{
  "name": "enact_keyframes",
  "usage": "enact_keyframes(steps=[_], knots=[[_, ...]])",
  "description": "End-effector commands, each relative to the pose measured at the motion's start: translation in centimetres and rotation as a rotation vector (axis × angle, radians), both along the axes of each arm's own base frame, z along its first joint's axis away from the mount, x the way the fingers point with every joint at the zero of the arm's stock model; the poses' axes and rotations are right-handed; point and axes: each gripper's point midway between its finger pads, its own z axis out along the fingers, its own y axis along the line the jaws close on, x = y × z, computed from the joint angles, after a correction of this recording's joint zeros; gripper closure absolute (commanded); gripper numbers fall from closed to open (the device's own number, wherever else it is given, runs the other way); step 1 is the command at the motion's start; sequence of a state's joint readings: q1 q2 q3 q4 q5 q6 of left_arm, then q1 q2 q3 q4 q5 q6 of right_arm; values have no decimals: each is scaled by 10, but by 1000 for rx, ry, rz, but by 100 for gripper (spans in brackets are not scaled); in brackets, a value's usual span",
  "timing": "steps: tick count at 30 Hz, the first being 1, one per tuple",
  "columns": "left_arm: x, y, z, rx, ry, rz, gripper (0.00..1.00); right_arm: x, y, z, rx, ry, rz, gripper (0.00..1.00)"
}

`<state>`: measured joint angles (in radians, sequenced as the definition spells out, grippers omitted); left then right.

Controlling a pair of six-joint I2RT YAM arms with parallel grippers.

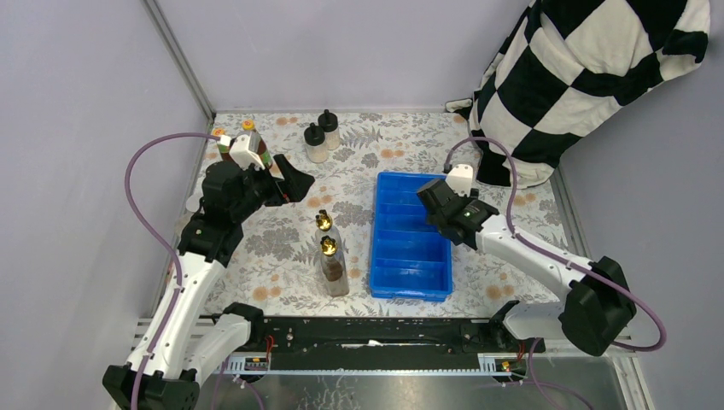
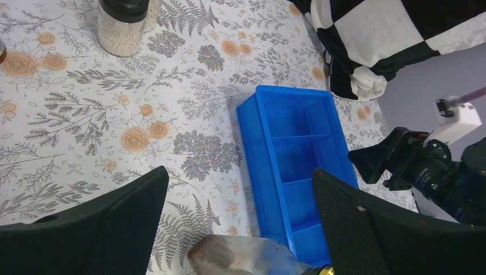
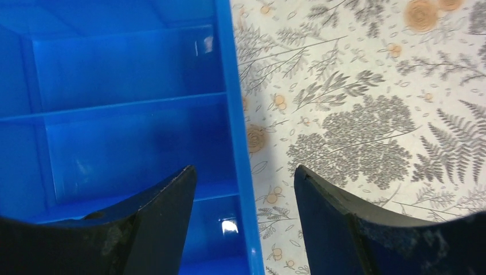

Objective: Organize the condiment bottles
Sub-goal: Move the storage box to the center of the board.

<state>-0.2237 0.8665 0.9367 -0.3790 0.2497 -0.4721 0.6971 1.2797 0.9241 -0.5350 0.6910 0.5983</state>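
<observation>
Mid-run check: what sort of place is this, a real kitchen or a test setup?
Probably a lab test cell: plain grey walls box in a floral-cloth table, two arms are bolted to a rail at its near edge, and bottles stand by a blue tray.

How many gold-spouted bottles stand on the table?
2. The near bottle stands left of the tray; the far bottle is just behind it. Others may be hidden.
</observation>
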Motion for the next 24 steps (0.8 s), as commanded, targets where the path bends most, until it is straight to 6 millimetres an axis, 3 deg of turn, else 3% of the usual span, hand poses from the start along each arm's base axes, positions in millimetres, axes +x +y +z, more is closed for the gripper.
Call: enact_keyframes(steps=[1, 9, 17, 24], knots=[[2, 2, 4, 23, -15, 3, 1, 2, 12, -23, 19, 46, 60, 31], [4, 2, -2, 22, -5, 8, 1, -10, 4, -59, 11, 109, 50, 36], [5, 0, -5, 24, -2, 4, 1, -3, 13, -78, 19, 143, 74, 68], [5, 1, -6, 29, -1, 7, 1, 6, 20, -85, 7, 154, 97, 72]])
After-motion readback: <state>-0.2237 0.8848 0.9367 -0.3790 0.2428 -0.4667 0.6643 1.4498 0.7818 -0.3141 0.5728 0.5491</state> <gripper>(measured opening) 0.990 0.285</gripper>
